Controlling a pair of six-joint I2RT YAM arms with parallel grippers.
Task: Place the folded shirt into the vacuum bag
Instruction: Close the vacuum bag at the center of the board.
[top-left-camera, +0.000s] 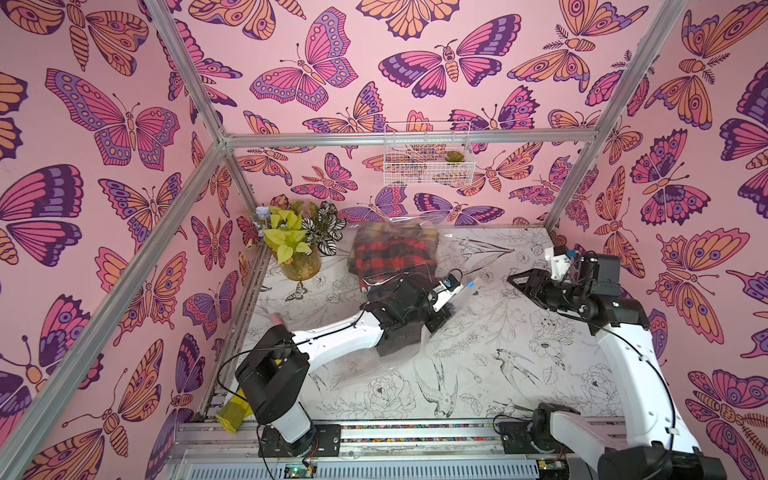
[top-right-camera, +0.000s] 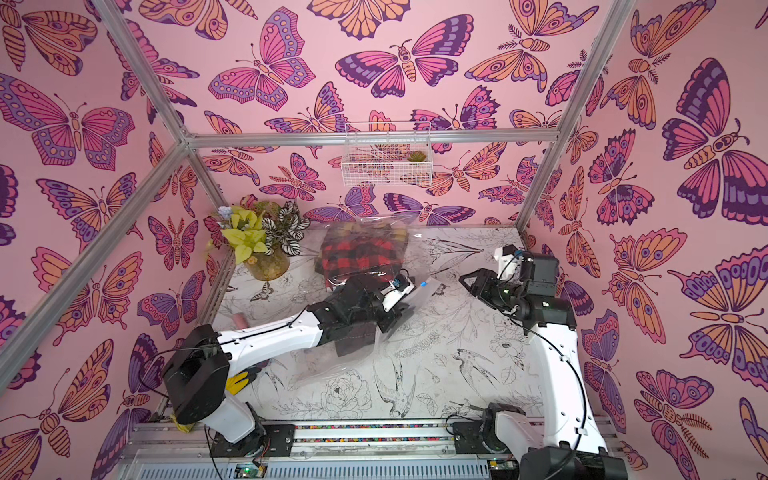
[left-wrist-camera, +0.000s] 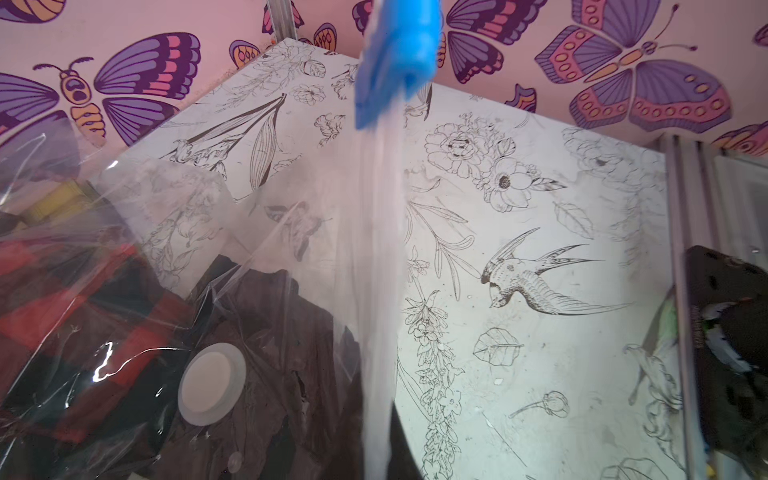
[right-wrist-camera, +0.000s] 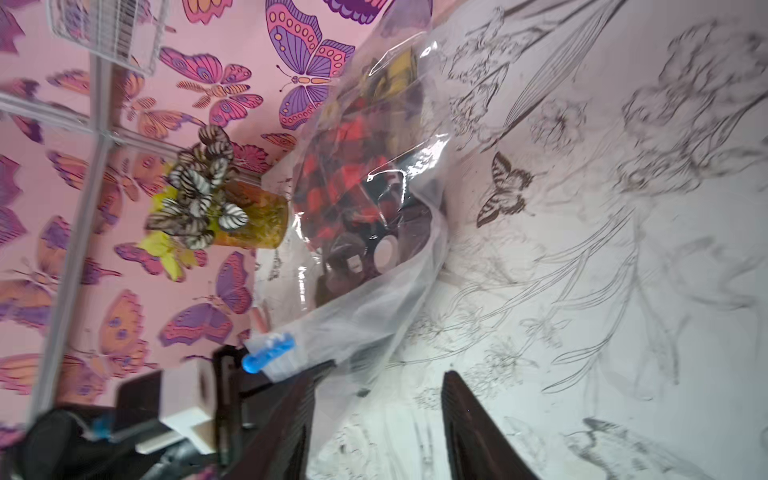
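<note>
**A:** Our left gripper (top-left-camera: 451, 305) clamps the zip edge of the large clear crinkly plastic vacuum bag (left-wrist-camera: 257, 232), near its round white valve disc (left-wrist-camera: 212, 384).

**B:** We see the dark brown folded shirt (left-wrist-camera: 270, 324) under film beside that disc; right gripper (right-wrist-camera: 378, 415) open, farther off.

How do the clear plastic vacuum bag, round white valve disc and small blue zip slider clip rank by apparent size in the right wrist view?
1. clear plastic vacuum bag
2. blue zip slider clip, but it is nearer the camera, so its real rank is unsure
3. round white valve disc
</note>
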